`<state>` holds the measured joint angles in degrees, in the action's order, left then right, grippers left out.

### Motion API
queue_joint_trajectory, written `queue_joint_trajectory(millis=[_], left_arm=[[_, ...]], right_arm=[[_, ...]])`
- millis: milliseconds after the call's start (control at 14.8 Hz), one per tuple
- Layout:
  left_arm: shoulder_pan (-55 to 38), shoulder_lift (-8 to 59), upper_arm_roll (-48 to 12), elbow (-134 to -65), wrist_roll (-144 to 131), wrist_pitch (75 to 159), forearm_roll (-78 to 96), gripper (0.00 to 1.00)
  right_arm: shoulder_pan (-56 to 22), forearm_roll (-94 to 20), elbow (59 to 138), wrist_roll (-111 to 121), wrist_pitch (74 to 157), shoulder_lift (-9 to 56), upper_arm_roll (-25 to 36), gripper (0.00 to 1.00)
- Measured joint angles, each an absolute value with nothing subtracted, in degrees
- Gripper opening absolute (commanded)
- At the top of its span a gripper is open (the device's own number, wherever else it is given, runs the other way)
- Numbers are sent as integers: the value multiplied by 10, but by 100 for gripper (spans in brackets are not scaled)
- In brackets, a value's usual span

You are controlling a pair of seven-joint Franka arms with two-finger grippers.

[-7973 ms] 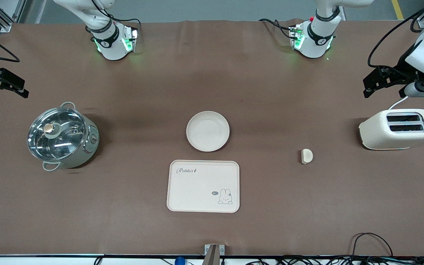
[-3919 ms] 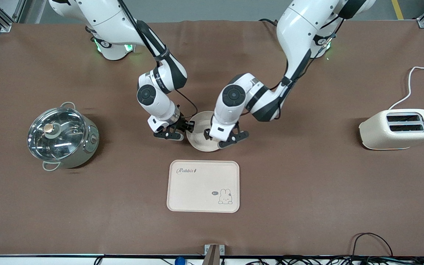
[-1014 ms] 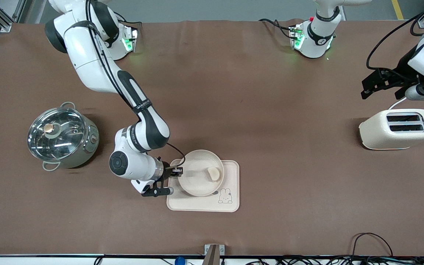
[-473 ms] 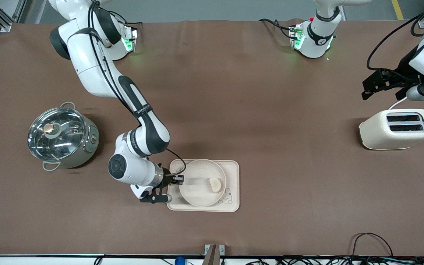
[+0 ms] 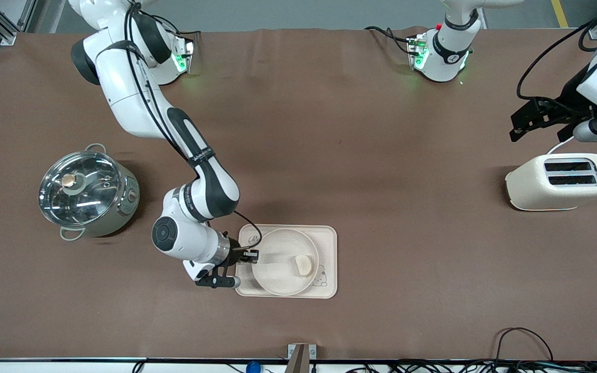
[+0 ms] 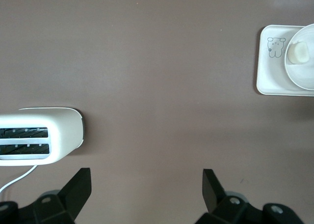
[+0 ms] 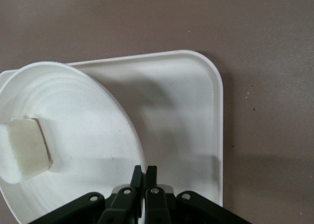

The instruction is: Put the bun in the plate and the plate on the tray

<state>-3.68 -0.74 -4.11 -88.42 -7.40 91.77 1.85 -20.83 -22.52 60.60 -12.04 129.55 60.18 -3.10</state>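
One plate [image 5: 284,263], with the bun [image 5: 303,264] in it, is being held on the tray [image 5: 327,243] at lower centre, its rim pinched by the right gripper [image 5: 249,255]. The left gripper [image 6: 147,184] is being kept waiting at the upper right, fingers apart, over the table beside the toaster [image 5: 560,181].

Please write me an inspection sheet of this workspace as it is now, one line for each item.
Surface: brown table.
Job's things: bun in plate; plate over tray.
Clutter: lidded pot toward right arm's end; toaster toward left arm's end.
Grippers: right pincer shut on the plate's rim; left pincer open, waiting above the toaster.
Cables: toaster cord; black cables at the table's near edge.
Surroundings: grey floor with a yellow stripe and a metal frame beyond the table.
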Motion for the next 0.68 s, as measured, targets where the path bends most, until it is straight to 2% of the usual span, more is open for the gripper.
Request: queue_joint_trajectory(millis=[473, 541, 608, 676], left_arm=[[-37, -7, -41, -884, -74, 918, 18, 100], [-37, -7, -41, -884, -74, 918, 18, 100], [-37, -7, -41, -884, -74, 918, 18, 100], [-37, -7, -41, -884, -74, 918, 18, 100]], right_arm=[[-208, -225, 606, -113, 1296, 609, -31, 3], [-209, -225, 606, -113, 1296, 610, -31, 25], [-209, -225, 606, -113, 1296, 611, -32, 40], [-209, -225, 606, -113, 1296, 611, -32, 51]])
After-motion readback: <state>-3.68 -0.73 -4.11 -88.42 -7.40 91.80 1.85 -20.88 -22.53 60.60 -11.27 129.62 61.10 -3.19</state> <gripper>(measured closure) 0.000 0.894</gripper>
